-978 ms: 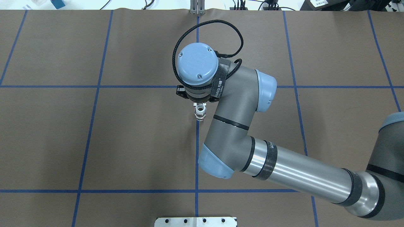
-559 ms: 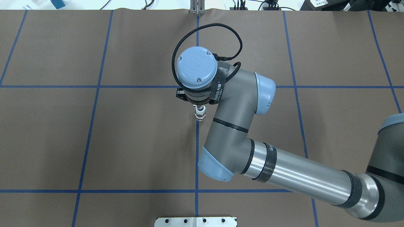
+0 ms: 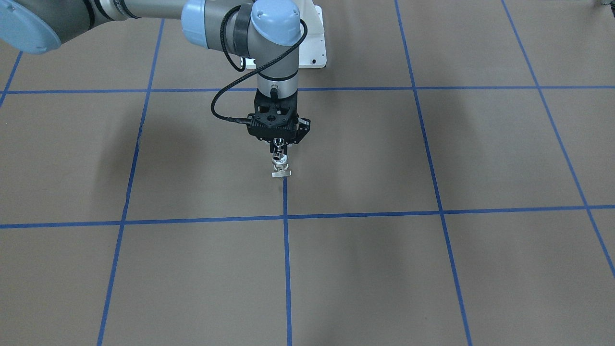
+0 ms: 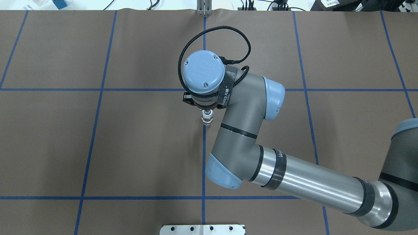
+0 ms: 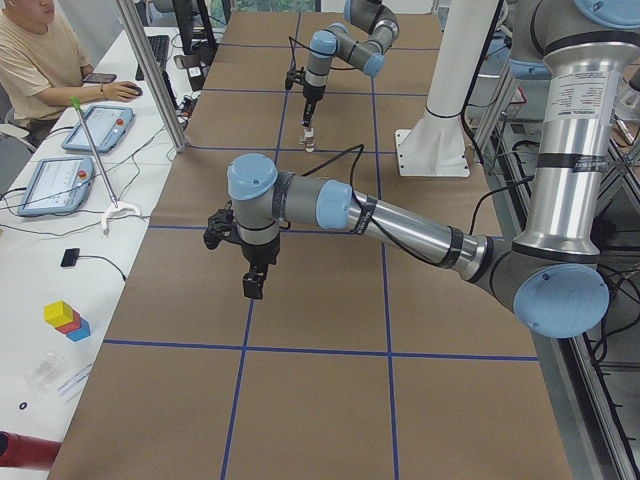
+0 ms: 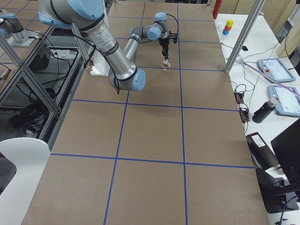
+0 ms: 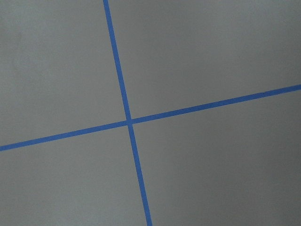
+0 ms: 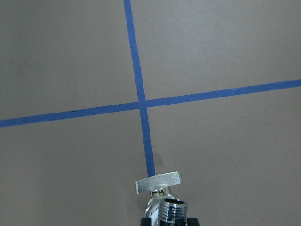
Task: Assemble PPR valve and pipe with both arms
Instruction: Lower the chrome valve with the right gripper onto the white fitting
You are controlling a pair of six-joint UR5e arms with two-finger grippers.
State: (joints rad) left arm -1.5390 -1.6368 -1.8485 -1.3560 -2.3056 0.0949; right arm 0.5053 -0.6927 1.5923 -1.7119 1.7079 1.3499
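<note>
Brown paper covers the table, ruled into squares by blue tape.

The PPR valve hangs directly below the right gripper, whose fingers are clamped on its upper end. Its long axis is vertical, in line with the gripper's own. The flat tab is lowest and the threaded metal collar sits just under the fingers. The white ring mouth shows beside the wrist in the overhead view. The tab is at or just above the paper, over a tape line. Whether it touches, you cannot tell from these views. No separate chrome pipe shows anywhere, and the fitting is too small to tell whether the metal in the grasp is the pipe already joined.

The left gripper points down over the table, well apart from the right gripper, toward the robot's left end. Its wrist camera looks only on paper and a tape crossing. It shows in the left-end view alone, so you cannot tell whether it is released or clenched.

In my judgement the right arm is the nearer one by far, since it has the fitting in hand. The coming move turns on that vertical axis: a set-down runs straight down along it. If the left arm is to take part, it must first travel across to the right gripper. Watch the tab — it is the first part to meet the paper, and a tilt there would tip the fitting on release.
</note>
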